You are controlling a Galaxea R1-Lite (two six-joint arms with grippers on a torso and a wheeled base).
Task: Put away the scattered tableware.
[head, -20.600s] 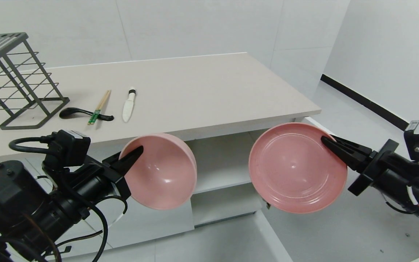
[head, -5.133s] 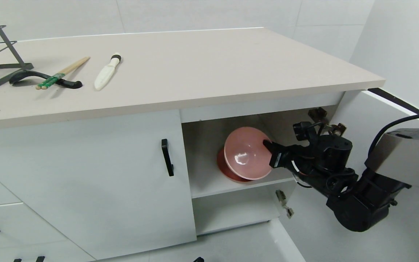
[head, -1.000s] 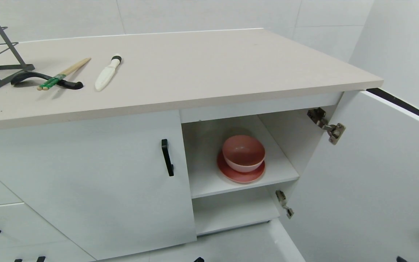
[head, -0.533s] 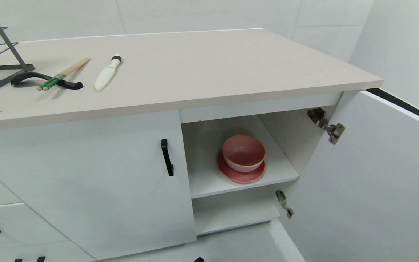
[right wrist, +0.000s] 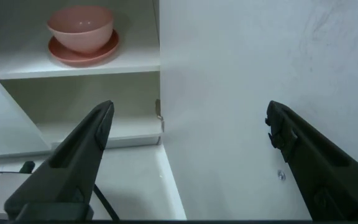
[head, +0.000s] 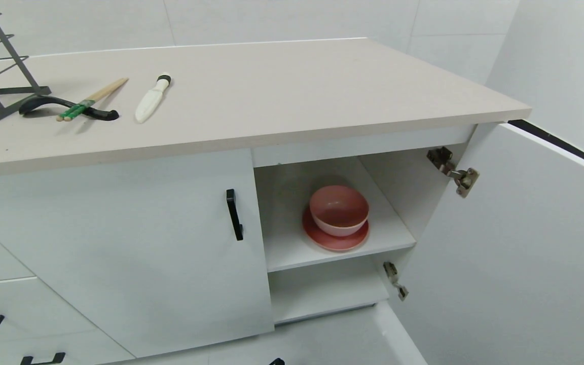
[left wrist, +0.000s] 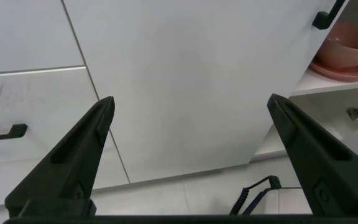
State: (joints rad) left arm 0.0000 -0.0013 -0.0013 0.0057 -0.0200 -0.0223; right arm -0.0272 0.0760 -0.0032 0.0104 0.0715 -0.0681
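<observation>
Both the left hand (left wrist: 191, 102) and the right hand (right wrist: 190, 107) are spread wide, empty, well apart from the bowl (head: 338, 209).

Wire rack (head: 7, 44) cropped at the picture's edge
The pink bowl (head: 339, 209) covers most of the plate (head: 335, 242) beneath it.

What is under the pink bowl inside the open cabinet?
A pink plate lies under the pink bowl, on the upper shelf. The bowl covers the plate's middle.
</observation>
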